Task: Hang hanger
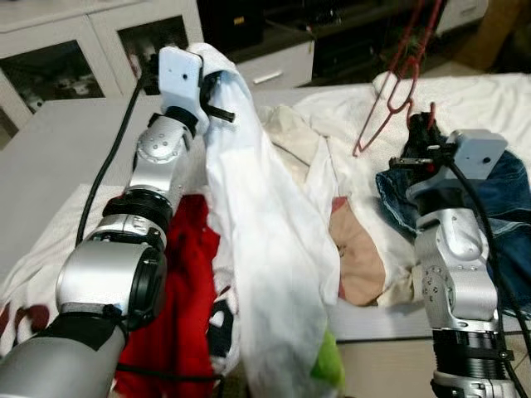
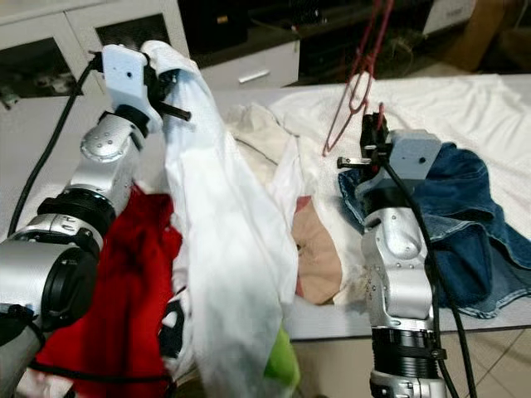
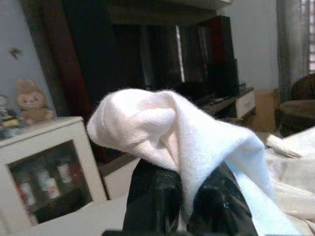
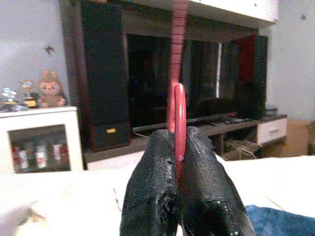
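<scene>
A red wire hanger point(image 1: 397, 79) stands up above the table, held low down by my right gripper point(image 1: 423, 124), which is shut on it; the right wrist view has the red hanger point(image 4: 178, 115) pinched between both black fingers point(image 4: 152, 187). My left gripper point(image 1: 211, 91) is raised at the left and shut on a white garment point(image 1: 265, 249), which droops down in a long fold toward the table's near edge. In the left wrist view the white garment point(image 3: 167, 132) bulges out over the fingers point(image 3: 152, 201).
A grey table with a white cloth point(image 1: 481, 99) carries a pile of clothes: a red garment point(image 1: 178, 298), blue jeans point(image 1: 506, 207), a beige piece point(image 1: 361, 257) and cream cloth point(image 1: 290, 137). White cabinets with glass doors point(image 1: 58, 66) and a dark TV unit point(image 1: 332, 33) stand behind.
</scene>
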You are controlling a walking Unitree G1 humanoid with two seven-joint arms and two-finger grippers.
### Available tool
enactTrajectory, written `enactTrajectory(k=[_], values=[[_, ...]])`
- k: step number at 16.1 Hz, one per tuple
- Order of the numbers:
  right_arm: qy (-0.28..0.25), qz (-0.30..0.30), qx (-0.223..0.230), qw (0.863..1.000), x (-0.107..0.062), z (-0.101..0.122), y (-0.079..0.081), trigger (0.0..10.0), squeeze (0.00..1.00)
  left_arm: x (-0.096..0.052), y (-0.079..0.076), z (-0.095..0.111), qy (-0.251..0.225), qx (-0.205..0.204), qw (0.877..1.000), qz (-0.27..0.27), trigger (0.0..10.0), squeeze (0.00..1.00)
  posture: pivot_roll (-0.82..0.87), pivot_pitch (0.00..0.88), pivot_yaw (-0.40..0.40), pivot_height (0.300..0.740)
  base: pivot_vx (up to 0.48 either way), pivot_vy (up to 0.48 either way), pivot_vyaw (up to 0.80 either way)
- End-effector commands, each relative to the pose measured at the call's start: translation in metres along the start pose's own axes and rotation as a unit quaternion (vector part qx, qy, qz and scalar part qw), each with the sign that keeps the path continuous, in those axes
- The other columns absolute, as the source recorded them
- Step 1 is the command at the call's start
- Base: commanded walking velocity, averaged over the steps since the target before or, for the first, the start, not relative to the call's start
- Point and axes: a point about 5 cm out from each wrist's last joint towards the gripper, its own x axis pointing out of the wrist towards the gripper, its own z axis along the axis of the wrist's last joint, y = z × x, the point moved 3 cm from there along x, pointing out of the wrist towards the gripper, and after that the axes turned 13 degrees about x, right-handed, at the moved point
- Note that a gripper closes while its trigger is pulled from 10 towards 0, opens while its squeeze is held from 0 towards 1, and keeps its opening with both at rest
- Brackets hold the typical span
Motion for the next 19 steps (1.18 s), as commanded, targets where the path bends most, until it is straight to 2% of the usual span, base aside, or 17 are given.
enactTrajectory(k=[1, 11, 12, 13, 14, 16, 19], values=[[-0.005, 0.008, 0.003, 1.000, 0.001, 0.003, 0.005, 10.0, 0.00, 0.001, 0.008, 0.005, -0.010, 0.004, 1.000, 0.008, 10.0, 0.00, 0.04, 0.000, 0.082, 0.740, 0.000, 0.000, 0.00], [-0.004, 0.008, 0.003, 1.000, 0.001, 0.003, 0.004, 10.0, 0.00, 0.001, 0.007, 0.005, -0.009, 0.005, 1.000, 0.008, 10.0, 0.00, 0.04, 0.000, 0.082, 0.740, 0.000, 0.000, 0.00], [0.003, 0.011, 0.005, 1.000, 0.000, 0.002, 0.005, 10.0, 0.00, -0.027, 0.005, -0.069, 0.212, -0.006, 0.976, 0.044, 10.0, 1.00, 0.04, 0.005, 0.071, 0.740, 0.000, 0.000, 0.00], [0.006, 0.012, 0.006, 1.000, -0.001, 0.001, 0.005, 10.0, 0.00, -0.050, 0.005, -0.100, 0.316, 0.010, 0.946, 0.064, 10.0, 1.00, 0.04, 0.006, 0.072, 0.740, 0.000, 0.000, 0.00], [0.006, 0.012, 0.006, 1.000, -0.001, 0.001, 0.005, 10.0, 0.00, -0.052, 0.007, -0.103, 0.324, 0.016, 0.943, 0.070, 10.0, 0.00, 0.04, 0.006, 0.073, 0.740, 0.000, 0.000, 0.00], [0.007, 0.012, 0.007, 1.000, -0.001, 0.000, 0.005, 10.0, 0.00, -0.055, 0.009, -0.105, 0.331, 0.015, 0.940, 0.083, 10.0, 0.00, 0.04, 0.007, 0.073, 0.740, 0.000, 0.000, 0.00], [0.008, 0.012, 0.008, 1.000, -0.001, 0.000, 0.006, 10.0, 0.00, -0.056, 0.004, -0.107, 0.346, -0.013, 0.935, 0.083, 10.0, 0.00, 0.04, 0.007, 0.073, 0.740, 0.000, 0.000, 0.00]])
